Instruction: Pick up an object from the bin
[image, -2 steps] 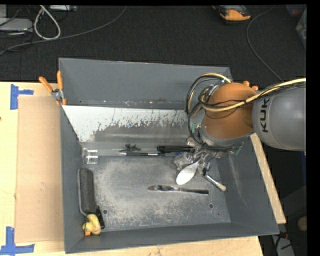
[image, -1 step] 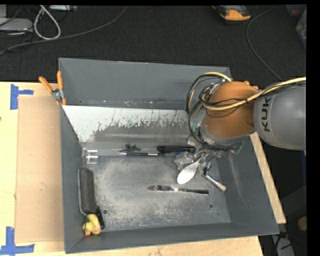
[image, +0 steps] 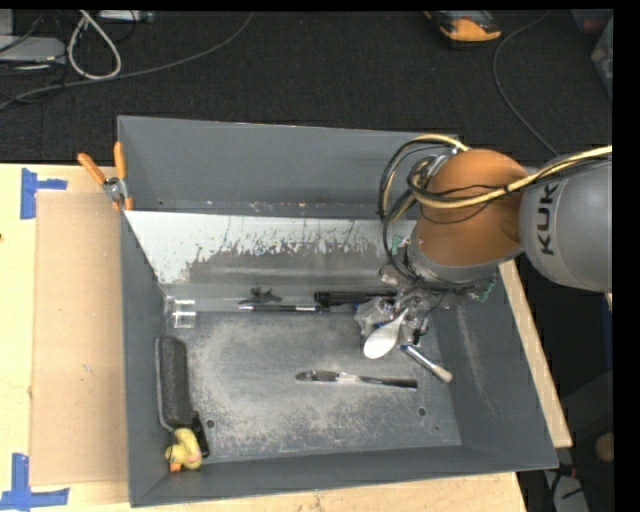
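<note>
My gripper (image: 405, 318) hangs low at the right back of the bin, under the arm's orange cover. Right beneath it lies a white rounded thing like a spoon bowl (image: 380, 345), touching or nearly touching the gripper, with a crumpled pale piece (image: 373, 315) just left of it. A short silver bar (image: 428, 364) sticks out to the lower right of the gripper. A black marker (image: 348, 298) lies to its left along the back wall. A thin dark pen (image: 357, 379) rests on the floor in front of it.
A small clear cup (image: 183, 313) stands at the back left, with a thin black tool (image: 278, 304) beside it along the back wall. A long black brush-like thing (image: 175, 380) lies by the left wall, a yellow rubber duck (image: 183, 450) at its near end.
</note>
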